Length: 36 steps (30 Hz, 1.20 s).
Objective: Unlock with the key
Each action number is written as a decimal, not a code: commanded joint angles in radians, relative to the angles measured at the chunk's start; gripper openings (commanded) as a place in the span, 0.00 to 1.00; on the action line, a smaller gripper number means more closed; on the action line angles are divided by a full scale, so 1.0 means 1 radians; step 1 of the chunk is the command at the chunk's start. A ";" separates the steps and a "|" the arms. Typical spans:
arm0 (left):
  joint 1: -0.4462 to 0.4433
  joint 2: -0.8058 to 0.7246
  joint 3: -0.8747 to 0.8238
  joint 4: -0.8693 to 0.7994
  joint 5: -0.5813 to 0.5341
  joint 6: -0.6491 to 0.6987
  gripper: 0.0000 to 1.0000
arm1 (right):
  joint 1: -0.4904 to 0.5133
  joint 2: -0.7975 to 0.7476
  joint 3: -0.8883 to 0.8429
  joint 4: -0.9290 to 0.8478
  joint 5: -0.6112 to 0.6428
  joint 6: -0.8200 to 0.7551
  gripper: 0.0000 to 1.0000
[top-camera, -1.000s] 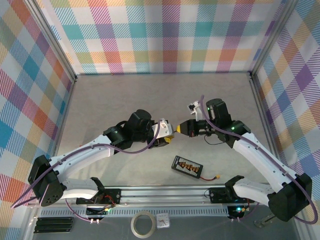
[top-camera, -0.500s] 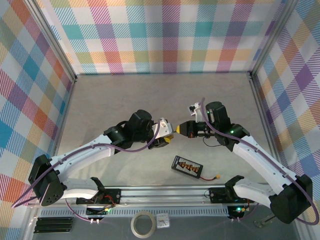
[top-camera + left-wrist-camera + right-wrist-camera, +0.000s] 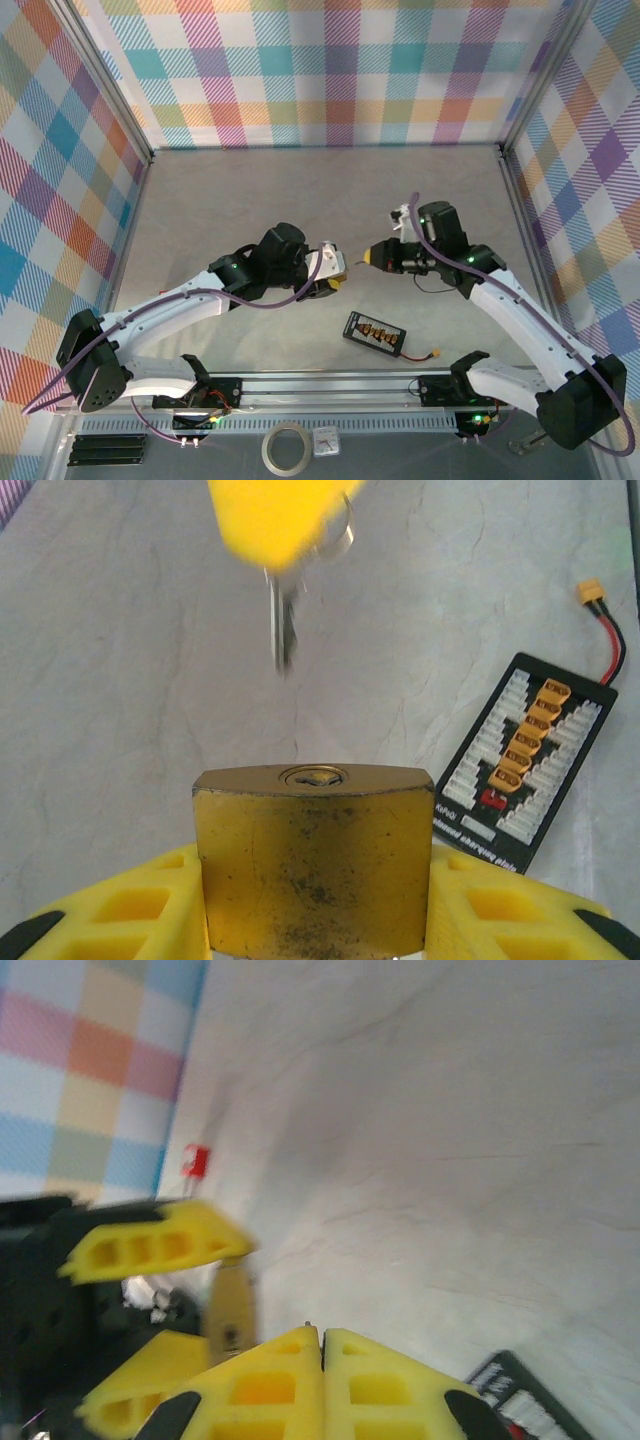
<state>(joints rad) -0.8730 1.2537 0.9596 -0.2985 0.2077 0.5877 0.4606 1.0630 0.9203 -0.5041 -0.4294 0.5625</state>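
**Padlock** (image 3: pixel 313 865) — brass body with square lower corners and a gently rounded top edge. The face is dull and peppered with dark specks. A round keyway (image 3: pixel 312 775) sits in the middle of the end turned toward the key. The shackle is hidden.
Location: held off the counter (image 3: pixel 300 190) about its middle, a little toward the near edge.
Hold: the left jaws are closed on it, with one yellow pad (image 3: pixel 130 910) at either side of the body.

**Key** (image 3: pixel 283 625) — narrow silver blade, blurred, on a small metal ring (image 3: pixel 343 530).
Hold: pinched at its head by the right jaws, whose yellow fingers (image 3: pixel 260 1385) press flat together.
Position: the blade points at the keyway, with its tip short of it and slightly to the left in the left wrist view. It is not inserted.

**Left arm** (image 3: pixel 180 300) — reaches from the near-left corner diagonally toward the counter's middle, its jaws turned toward the right arm.

**Right arm** (image 3: pixel 520 310) — rises from the near-right corner, bends at the elbow and doubles back leftward. Its jaws face the left jaws, close to them but apart.

**Connector board** (image 3: pixel 375 333) — black, with rows of yellow plugs. It lies flat on the counter between the arms by the near edge and trails a red lead (image 3: pixel 612 640).
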 commanded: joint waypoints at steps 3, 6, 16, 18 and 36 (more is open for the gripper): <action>-0.009 0.007 0.004 -0.171 -0.076 0.002 0.00 | -0.036 -0.009 0.017 -0.097 0.031 0.012 0.00; -0.006 0.050 0.027 -0.277 -0.107 -0.033 0.00 | -0.037 -0.015 0.021 -0.118 0.047 0.002 0.00; 0.020 0.200 0.046 -0.388 -0.139 -0.042 0.00 | -0.037 -0.035 0.002 -0.112 0.024 0.005 0.00; 0.019 0.225 0.052 -0.389 -0.139 -0.038 0.00 | -0.037 -0.048 -0.002 -0.117 0.025 0.004 0.00; 0.020 0.304 -0.014 -0.278 -0.108 0.065 0.00 | -0.040 -0.100 -0.085 -0.079 -0.032 0.032 0.00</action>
<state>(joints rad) -0.8604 1.5917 0.9688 -0.6090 0.0731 0.5999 0.4217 0.9730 0.8490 -0.6006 -0.4316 0.5781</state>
